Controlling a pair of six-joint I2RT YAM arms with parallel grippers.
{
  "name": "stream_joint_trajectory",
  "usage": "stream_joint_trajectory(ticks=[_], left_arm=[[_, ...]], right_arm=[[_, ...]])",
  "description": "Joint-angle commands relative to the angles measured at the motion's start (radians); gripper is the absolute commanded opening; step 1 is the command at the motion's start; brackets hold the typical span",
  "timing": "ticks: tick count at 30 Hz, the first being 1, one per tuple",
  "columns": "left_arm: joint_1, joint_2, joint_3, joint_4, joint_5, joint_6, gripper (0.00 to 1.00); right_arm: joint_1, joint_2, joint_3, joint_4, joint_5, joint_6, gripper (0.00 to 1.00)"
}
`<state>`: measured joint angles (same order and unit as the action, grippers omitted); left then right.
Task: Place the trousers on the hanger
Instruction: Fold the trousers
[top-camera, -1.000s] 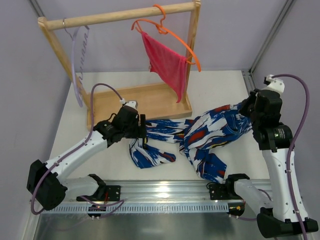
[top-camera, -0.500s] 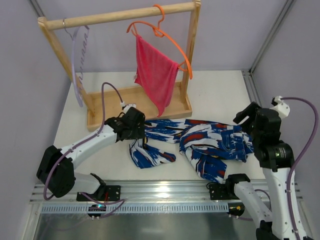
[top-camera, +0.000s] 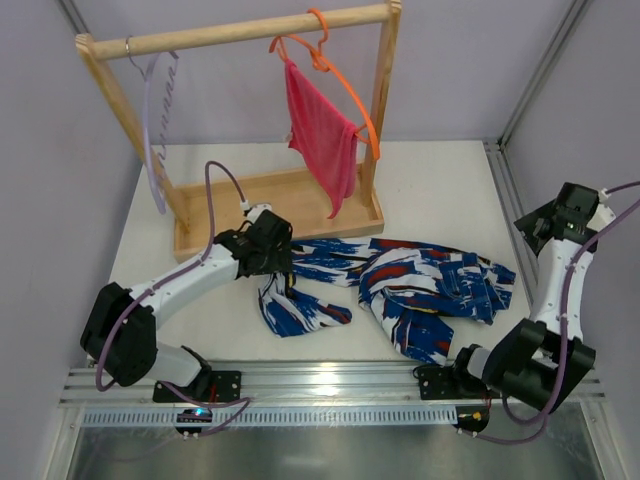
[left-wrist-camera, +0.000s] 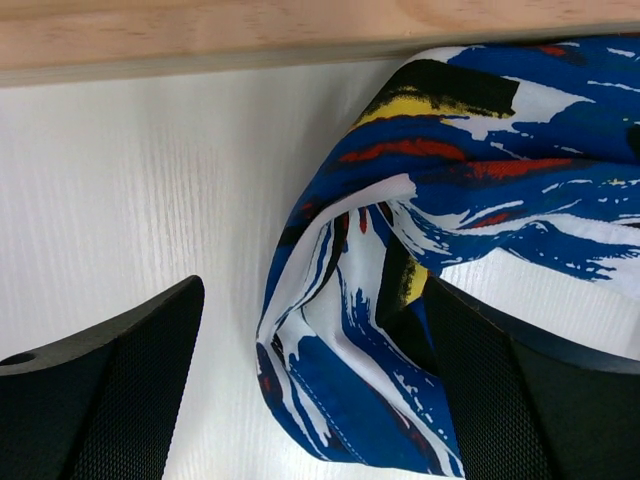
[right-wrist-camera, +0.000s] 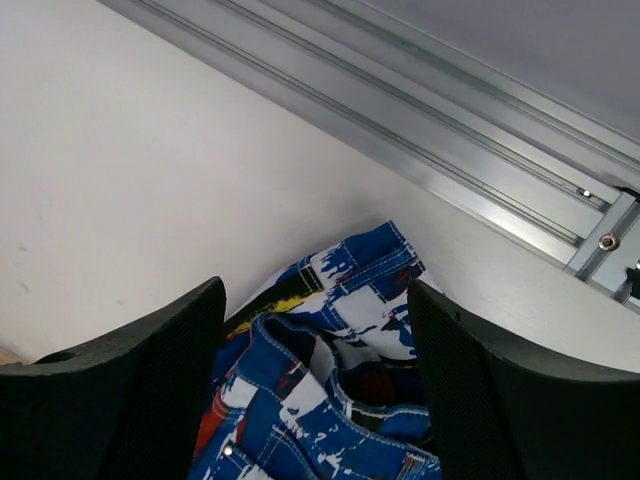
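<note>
Trousers (top-camera: 400, 285) lay crumpled on the white tabletop (top-camera: 440, 180), stretched left to right just in front of the wooden rack (top-camera: 240, 35) and its base tray (top-camera: 280, 195), with 1 leg end bunched toward the near metal rail (top-camera: 330, 385). Hanger (top-camera: 155, 130), the pale lilac one, hung by its hook at the left end of the rack's top bar, well apart from the trousers and carrying nothing. An orange hanger (top-camera: 345, 75) with a pink cloth (top-camera: 325, 135) hung at the right end of the same bar.

Left tool (top-camera: 284, 252) sat low at the left end of the trousers, beside the tray's front edge. Its 2 fingers (left-wrist-camera: 110, 390) were spread wide. A fold of printed fabric lay between them, against the right finger and clear of the left one, so nothing was pinched.

Right tool (top-camera: 530, 222) was off the right end of the trousers, near the tabletop's right edge. Its fingers (right-wrist-camera: 130, 390) were spread too. The wrist view showed the waistband end of the trousers between them, further off, with no grip on it
</note>
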<state>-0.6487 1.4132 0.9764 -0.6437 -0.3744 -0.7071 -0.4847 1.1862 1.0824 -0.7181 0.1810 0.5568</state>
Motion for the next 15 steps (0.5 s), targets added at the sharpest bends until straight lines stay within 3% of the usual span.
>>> stream_joint_trajectory(ticks=[1, 8, 15], left_arm=[[0.014, -0.011, -0.007, 0.045, 0.002, -0.019, 0.9], [0.023, 0.012, -0.013, 0.059, 0.008, -0.012, 0.89], [0.044, 0.056, -0.004, 0.073, 0.041, 0.004, 0.88]], right_arm=[[-0.061, 0.09, -0.004, 0.069, -0.11, -0.035, 0.75], [-0.143, 0.139, -0.192, 0.236, -0.156, -0.078, 0.74], [-0.15, 0.223, -0.268, 0.357, -0.216, -0.044, 0.72]])
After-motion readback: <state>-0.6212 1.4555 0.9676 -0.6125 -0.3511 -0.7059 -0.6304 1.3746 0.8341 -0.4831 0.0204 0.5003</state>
